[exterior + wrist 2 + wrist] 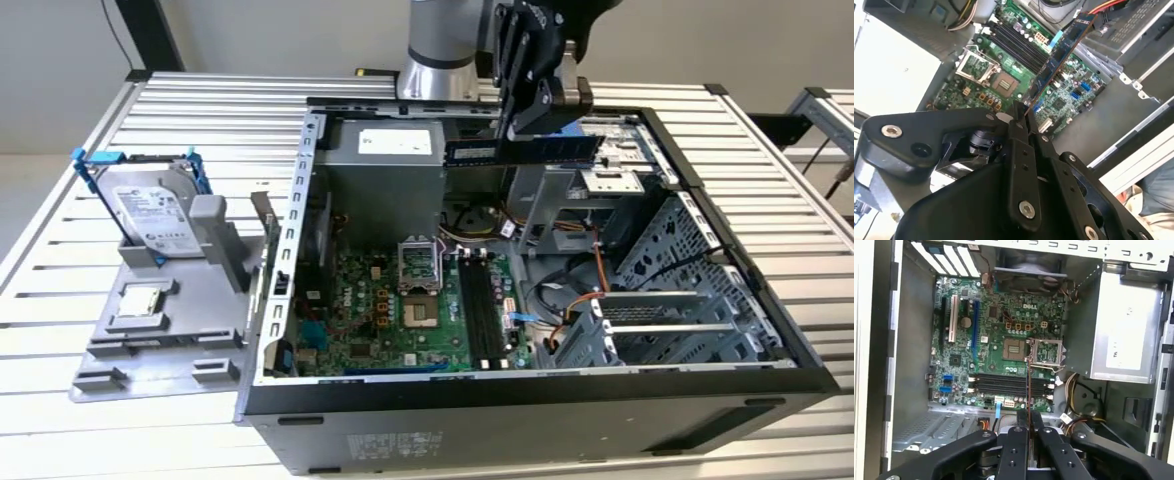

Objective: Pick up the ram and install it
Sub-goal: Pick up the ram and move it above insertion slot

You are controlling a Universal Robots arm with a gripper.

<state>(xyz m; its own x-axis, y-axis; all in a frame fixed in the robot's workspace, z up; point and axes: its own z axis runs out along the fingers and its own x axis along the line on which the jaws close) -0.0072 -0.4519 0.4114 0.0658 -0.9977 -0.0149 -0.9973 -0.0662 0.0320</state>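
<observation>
The gripper [534,132] hangs above an open computer case [534,398], fingers clamped near the middle of the ram [523,150]. The stick juts out past the fingertips. Below it lie the motherboard's [1004,325] dark memory slots [999,385].

Nothing stands between the ram [478,151] and the memory slots [478,300] in the exterior view. The power supply [387,165] rises at the slots' 11 o'clock; drive cage [674,250] and orange cables [597,275] crowd 3 o'clock.
</observation>
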